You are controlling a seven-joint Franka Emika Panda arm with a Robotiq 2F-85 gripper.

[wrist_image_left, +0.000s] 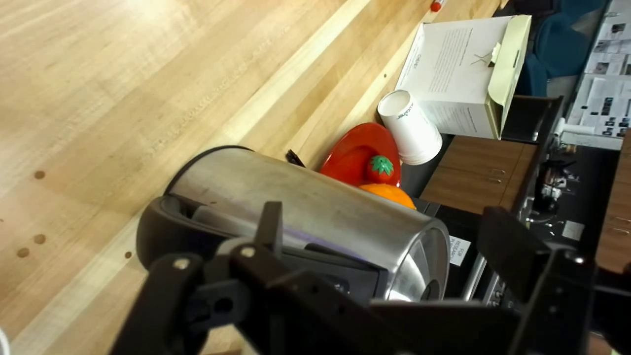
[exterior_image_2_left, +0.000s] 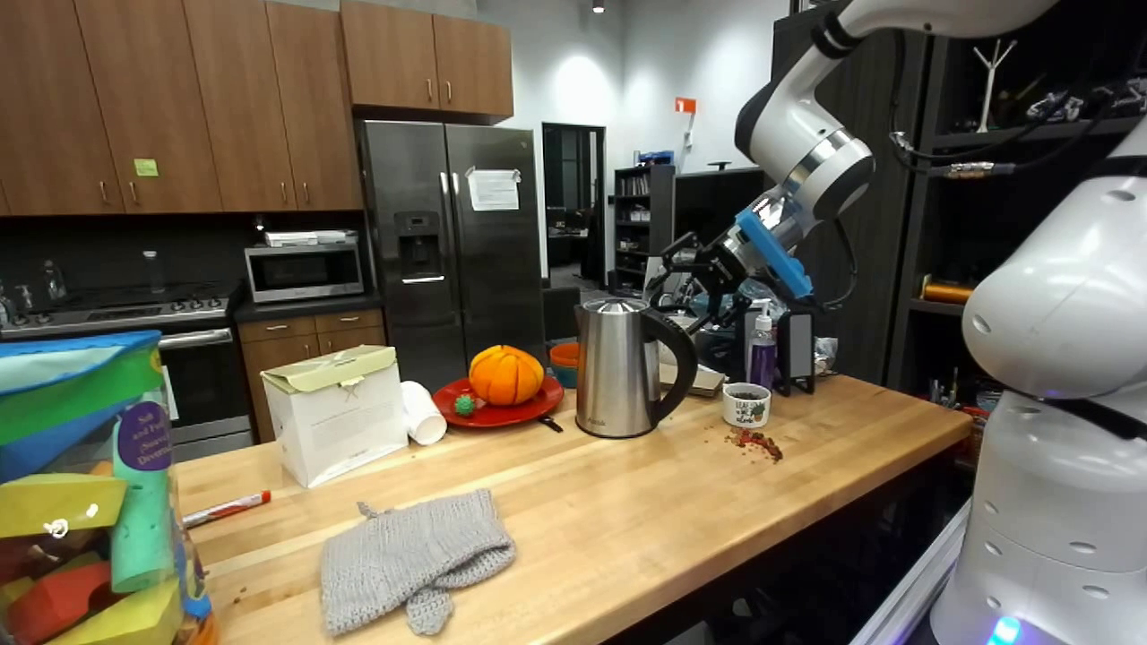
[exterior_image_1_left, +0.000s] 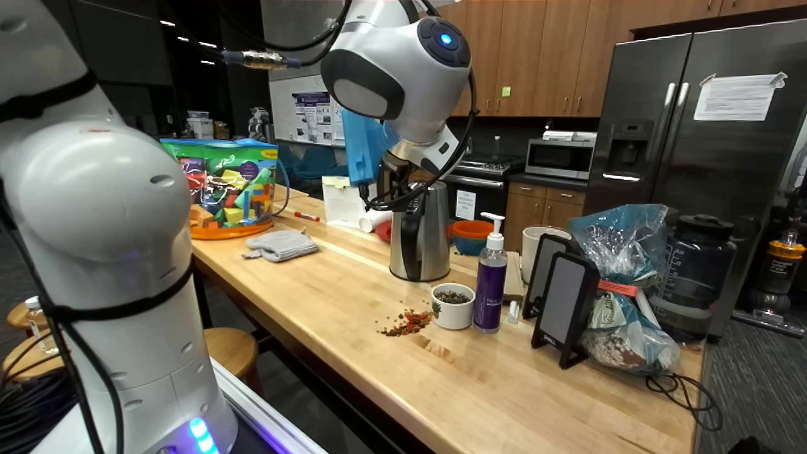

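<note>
My gripper point(wrist_image_left: 387, 236) is open, its two fingers well apart, and nothing is held between them. In the wrist view the steel kettle point(wrist_image_left: 305, 197) lies beyond and between the fingers, its black handle point(wrist_image_left: 172, 231) low on the left. The kettle point(exterior_image_2_left: 614, 376) stands upright on the wooden counter in both exterior views. Just above its handle point(exterior_image_2_left: 685, 367) hangs the gripper point(exterior_image_2_left: 678, 303); I cannot tell whether they touch. A cable partly covers the gripper in an exterior view. Near the kettle is a small white cup point(exterior_image_1_left: 452, 315) of dark dried bits, with reddish bits point(exterior_image_1_left: 410, 321) spilled beside it.
A purple pump bottle point(exterior_image_1_left: 489, 290) and black speakers point(exterior_image_1_left: 564, 309) stand past the cup. Behind the kettle are a red plate point(exterior_image_2_left: 457, 414) with an orange pumpkin point(exterior_image_2_left: 506, 376), a white paper cup point(exterior_image_2_left: 423, 414) and a box point(exterior_image_2_left: 345, 425). A grey mitt point(exterior_image_2_left: 417, 560) lies near a toy bag point(exterior_image_2_left: 81, 502).
</note>
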